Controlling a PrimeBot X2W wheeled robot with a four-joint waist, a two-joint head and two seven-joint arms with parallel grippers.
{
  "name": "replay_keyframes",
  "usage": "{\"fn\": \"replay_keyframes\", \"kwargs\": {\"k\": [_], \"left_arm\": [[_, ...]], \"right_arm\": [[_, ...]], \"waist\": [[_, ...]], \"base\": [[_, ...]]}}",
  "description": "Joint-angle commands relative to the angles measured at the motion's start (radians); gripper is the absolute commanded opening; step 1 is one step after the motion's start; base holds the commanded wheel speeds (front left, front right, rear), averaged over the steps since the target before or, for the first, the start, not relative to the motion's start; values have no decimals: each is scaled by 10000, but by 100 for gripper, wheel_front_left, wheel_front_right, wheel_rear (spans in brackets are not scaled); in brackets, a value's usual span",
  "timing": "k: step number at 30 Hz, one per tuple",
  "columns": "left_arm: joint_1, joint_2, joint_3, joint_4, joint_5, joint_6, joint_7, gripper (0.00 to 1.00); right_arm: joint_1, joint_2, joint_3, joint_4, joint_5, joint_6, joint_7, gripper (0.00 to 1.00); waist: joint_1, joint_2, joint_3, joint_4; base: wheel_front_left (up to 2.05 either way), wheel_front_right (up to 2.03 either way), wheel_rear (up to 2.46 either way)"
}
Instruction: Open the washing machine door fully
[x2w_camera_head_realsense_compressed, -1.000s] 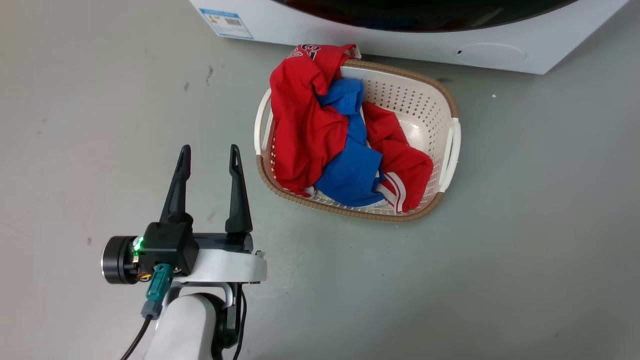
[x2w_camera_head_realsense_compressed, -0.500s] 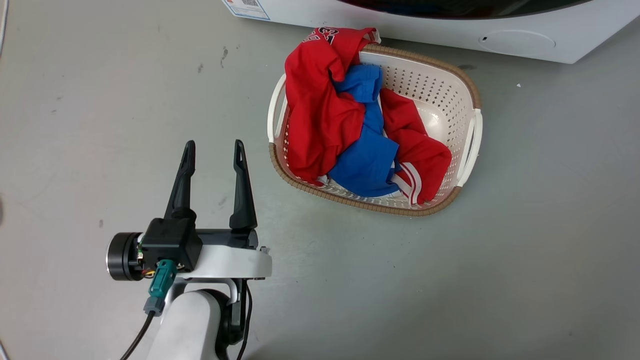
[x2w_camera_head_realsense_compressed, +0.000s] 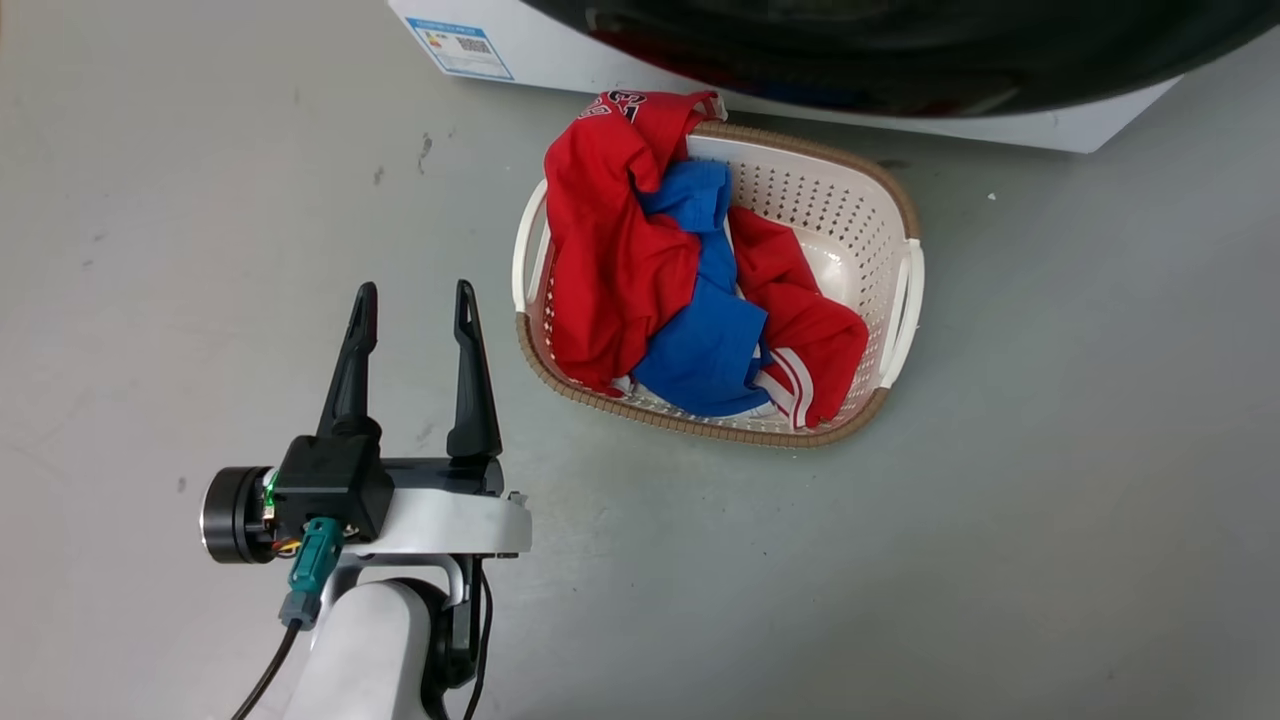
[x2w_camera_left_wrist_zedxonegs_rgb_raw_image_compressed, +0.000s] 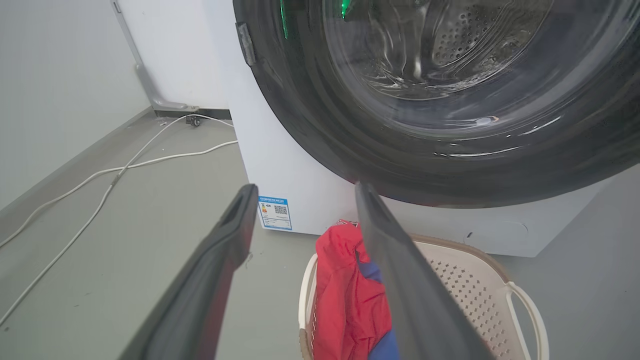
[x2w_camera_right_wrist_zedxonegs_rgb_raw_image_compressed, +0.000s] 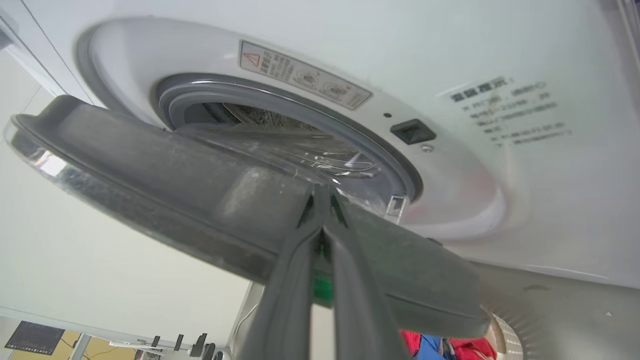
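The washing machine door hangs partly open, and its glossy black ring crosses the top of the head view. From the left wrist, the door's ring surrounds bulging clear glass. In the right wrist view the door's grey inner side stands off the white front, baring the rubber-rimmed drum opening. My right gripper is shut, with its tips against the door's inner rim. My left gripper is open above the floor, left of the basket, and holds nothing. Its fingers point towards the machine.
A cream laundry basket with red and blue clothes sits on the floor just in front of the machine. White cables lie along the floor by the wall to the machine's left. A latch socket shows on the machine's front.
The head camera is back where it was. The door's black ring now reaches further out over the machine's lower front and covers the round cap there. My left gripper stays open in place.
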Motion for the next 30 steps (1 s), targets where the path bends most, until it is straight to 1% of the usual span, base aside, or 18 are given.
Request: {"fn": "replay_keyframes", "kwargs": {"k": [1,16,25,30], "left_arm": [[96,-3,50,20,74,-35,-28,100],[377,-3,262,123,207,-158,-28,100],[660,-3,432,149,300,-218,-28,100],[803,-2,477,209,360,-237,-28,100]], "right_arm": [[525,309,209,-181,86,29,208,0],[3168,609,-39,-2199,787,29,284,0],[5193,1055,280,-4009,1189,29,341,0],[6081,1470,614,-4826,1390,29,255,0]], "waist": [[0,0,-99,-74],[0,0,-688,-315],[0,0,-1173,-396],[0,0,-1437,-462]], "base": [[0,0,0],[0,0,0],[0,0,0],[0,0,0]]}}
